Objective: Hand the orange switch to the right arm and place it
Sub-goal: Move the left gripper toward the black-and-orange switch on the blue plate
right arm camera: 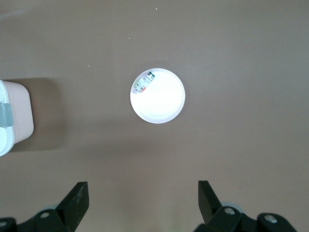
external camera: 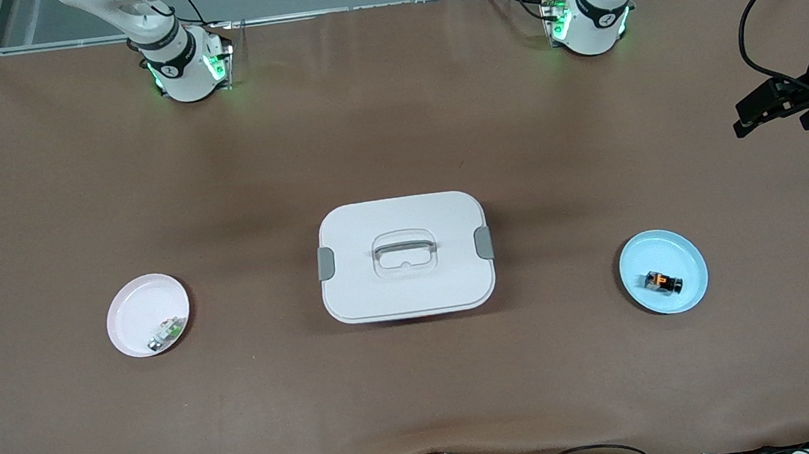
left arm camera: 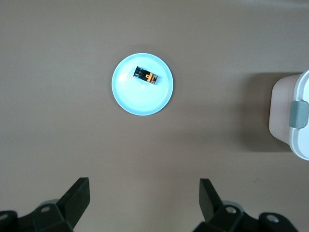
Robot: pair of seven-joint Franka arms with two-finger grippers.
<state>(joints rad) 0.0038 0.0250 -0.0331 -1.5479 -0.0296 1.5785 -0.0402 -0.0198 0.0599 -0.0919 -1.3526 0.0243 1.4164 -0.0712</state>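
The orange switch (external camera: 663, 282) (left arm camera: 147, 75), a tiny black block with an orange middle, lies on a light blue plate (external camera: 686, 257) (left arm camera: 142, 99) toward the left arm's end of the table. My left gripper (left arm camera: 145, 193) hangs open high above bare table, over a spot farther from the front camera than that plate, with nothing between its fingers. My right gripper (right arm camera: 143, 193) is open too and holds nothing. It hangs high over bare table by the pale pink plate (external camera: 138, 307) (right arm camera: 164, 104) at the right arm's end.
A white lidded box (external camera: 408, 287) with a handle and grey clips stands at the table's middle, between the two plates. A small green-white-silver piece (external camera: 167, 333) (right arm camera: 144, 83) lies on the pink plate. Cables run along the table edge nearest the front camera.
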